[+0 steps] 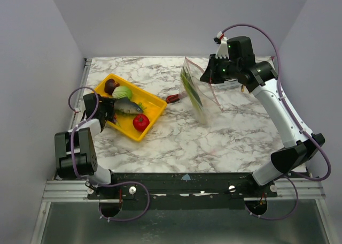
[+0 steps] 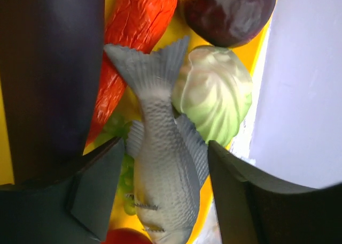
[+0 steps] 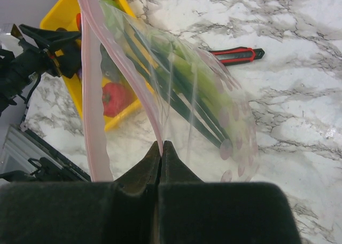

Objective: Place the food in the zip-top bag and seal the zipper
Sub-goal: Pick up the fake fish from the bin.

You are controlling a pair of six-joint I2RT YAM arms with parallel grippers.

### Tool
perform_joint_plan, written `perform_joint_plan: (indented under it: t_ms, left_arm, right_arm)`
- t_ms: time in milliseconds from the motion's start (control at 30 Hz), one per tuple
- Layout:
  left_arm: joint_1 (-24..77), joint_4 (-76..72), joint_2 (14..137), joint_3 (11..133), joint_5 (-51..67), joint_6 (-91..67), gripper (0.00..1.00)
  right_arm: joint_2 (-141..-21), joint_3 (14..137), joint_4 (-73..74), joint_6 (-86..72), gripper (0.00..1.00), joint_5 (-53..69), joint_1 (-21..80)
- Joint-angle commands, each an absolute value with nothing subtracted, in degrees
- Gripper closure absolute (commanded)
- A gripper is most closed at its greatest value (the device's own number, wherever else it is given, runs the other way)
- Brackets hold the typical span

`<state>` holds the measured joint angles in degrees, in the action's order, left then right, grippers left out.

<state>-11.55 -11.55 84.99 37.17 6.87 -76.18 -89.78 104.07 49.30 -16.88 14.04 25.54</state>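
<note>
The grey fish (image 1: 128, 106) lies in the yellow tray (image 1: 155, 100) with the red tomato (image 1: 141, 122) and the dark purple eggplant (image 1: 110, 85). My left gripper (image 2: 165, 145) is open, its jaws on either side of the fish (image 2: 160, 169), with narrow gaps. The red chili (image 2: 133, 35), eggplant (image 2: 230, 8) and tomato (image 2: 125, 236) lie around it. My right gripper (image 3: 161, 143) is shut on the zipper strip of the clear zip-top bag (image 3: 214, 110) and holds it up over the table. The bag's mouth gapes; the other zipper strip (image 3: 91, 94) hangs free. Green stalks (image 3: 181, 83) lie inside the bag (image 1: 195, 94).
A green cabbage (image 2: 214, 94) and green grapes (image 2: 115, 123) share the tray. A red-handled tool (image 1: 173, 98) lies on the marble table between tray and bag, and shows in the right wrist view (image 3: 235, 55). Grey walls stand on three sides.
</note>
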Motion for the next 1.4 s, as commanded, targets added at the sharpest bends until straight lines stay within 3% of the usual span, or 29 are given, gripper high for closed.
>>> perform_joint_plan:
  t_ms: [0,133,300,400,567,933,1167,1367]
  left_arm:
    - [-11.7,-15.2,88.3,37.4,6.5,-80.2,0.42]
    - [-11.6,-17.7,90.2,37.2,7.1,-80.7,0.61]
    - [-11.6,-16.7,91.1,37.8,7.6,-80.1,0.69]
    - [-11.6,-18.3,91.4,36.9,8.0,-80.0,0.84]
    - [-11.7,-18.8,88.1,35.3,6.1,-78.0,0.95]
    - [-11.7,-14.4,73.2,34.2,3.1,-73.1,1.0]
    - [-9.4,-14.3,73.2,36.5,12.1,-72.1,1.0]
    - [-6.1,-11.0,69.7,40.2,12.4,-62.3,1.0]
  right_arm:
    - [-88.5,104.5,49.1,-16.8,1.0,15.1,25.8]
    - [-88.6,104.7,49.1,-17.0,1.0,14.7,25.8]
    - [-89.0,106.0,49.7,-17.3,1.0,14.8,25.8]
    - [-89.1,106.5,49.5,-17.6,1.0,14.9,25.8]
    - [-89.5,106.7,49.6,-17.9,1.0,15.5,25.8]
    - [-89.5,106.6,48.9,-18.5,1.0,15.9,25.8]
    - [-89.4,106.8,48.8,-18.8,1.0,16.1,25.8]
    - [-88.9,105.9,48.5,-18.9,1.0,16.2,25.8]
